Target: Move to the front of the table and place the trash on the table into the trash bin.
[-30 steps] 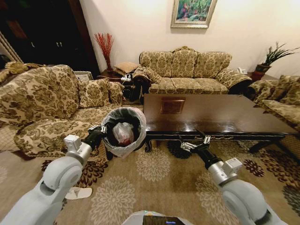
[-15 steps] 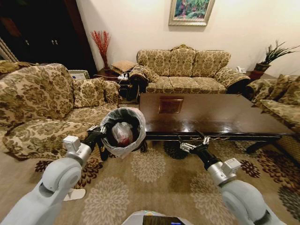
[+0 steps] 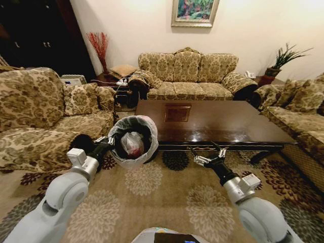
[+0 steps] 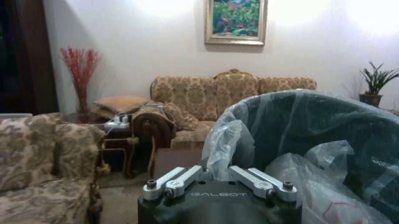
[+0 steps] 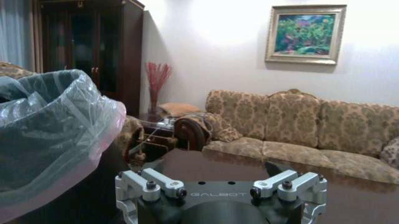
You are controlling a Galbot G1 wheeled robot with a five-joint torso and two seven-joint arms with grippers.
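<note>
Sofas and table [image 3: 223,121] have slid sideways across the head view over the last second, so the robot is turning or driving, with the tabletop bare. Left gripper [image 3: 107,142] pinches the lined trash bin [image 3: 132,142] at ten o'clock, bagged trash [image 3: 132,144] inside. Right gripper [image 3: 208,154] is spread, empty, at one o'clock; other trash inside is hidden.

Lined trash bin [image 3: 133,140] holding bagged trash [image 3: 132,144], beside dark table [image 3: 212,121]
</note>
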